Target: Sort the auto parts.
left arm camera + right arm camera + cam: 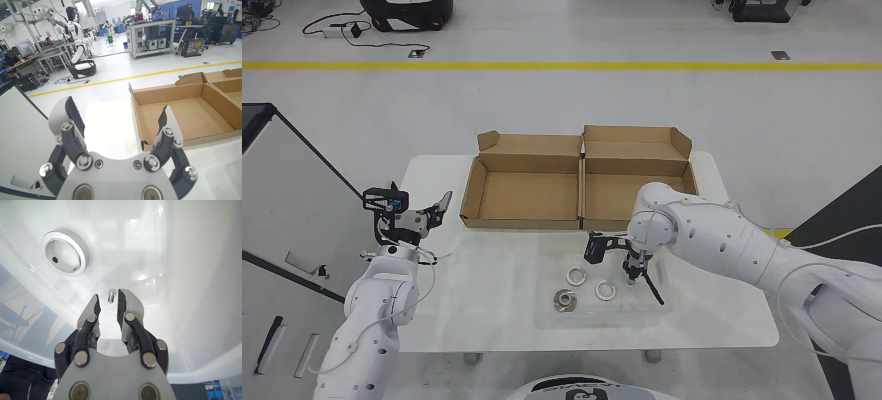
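- Right gripper (108, 293): jaws parted, straddling the bolt (110, 297) in the tray (170, 256), near a ring (84, 255).
- Tray: at the worktop's (492, 300) front edge.
- Left gripper (118, 103): wide open, above the worktop's left edge.

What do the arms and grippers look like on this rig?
The left arm and right arm have glossy white rounded shells. The left gripper and right gripper are alike: two silver metal fingers, black ribbed pads, black linkage bars with silver pivot bolts, silver base plate.
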